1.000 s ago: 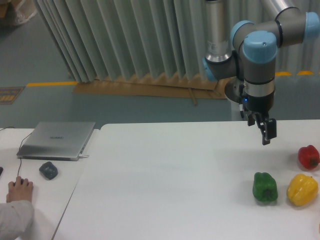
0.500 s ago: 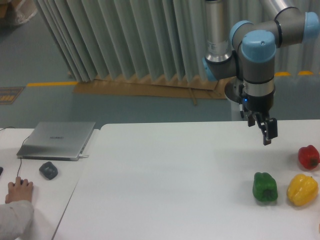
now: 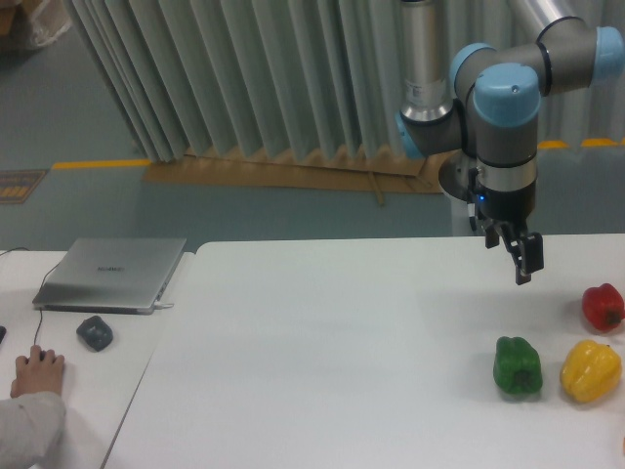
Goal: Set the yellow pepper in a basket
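The yellow pepper (image 3: 590, 370) lies on the white table (image 3: 322, 352) at the right edge, between the red pepper (image 3: 603, 306) behind it and the green pepper (image 3: 518, 366) to its left. My gripper (image 3: 518, 256) hangs above the table, up and to the left of the yellow pepper and behind the green one. Its fingers point down, stand apart and hold nothing. No basket is in view.
A closed laptop (image 3: 112, 273) and a dark mouse-like object (image 3: 95, 332) lie on the left table. A person's hand (image 3: 37, 371) rests at the lower left. Folded grey panels (image 3: 234, 78) stand behind the table.
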Available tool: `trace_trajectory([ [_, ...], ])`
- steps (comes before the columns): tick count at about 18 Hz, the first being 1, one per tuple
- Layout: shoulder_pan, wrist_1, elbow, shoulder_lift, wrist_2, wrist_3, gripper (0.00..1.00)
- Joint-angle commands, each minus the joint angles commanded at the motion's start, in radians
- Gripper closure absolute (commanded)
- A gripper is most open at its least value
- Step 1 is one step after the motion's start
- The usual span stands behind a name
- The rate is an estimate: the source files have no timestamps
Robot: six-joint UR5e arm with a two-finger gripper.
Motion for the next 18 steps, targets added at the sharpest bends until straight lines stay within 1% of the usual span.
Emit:
trace_trajectory([
  [7, 0.002, 0.002, 0.000, 0.000, 0.002, -0.005, 0.00],
  [9, -0.003, 0.011, 0.005, -0.006, -0.003, -0.066, 0.00],
  [10, -0.005, 0.023, 0.012, -0.014, -0.003, -0.083, 0.00],
  [13, -0.005, 0.121, 0.020, -0.041, -0.003, -0.089, 0.00],
  [15, 0.006, 0.133, 0.032, -0.060, 0.005, -0.097, 0.00],
  [18, 0.058, 0.135, 0.038, -0.069, 0.066, -0.103, 0.00],
])
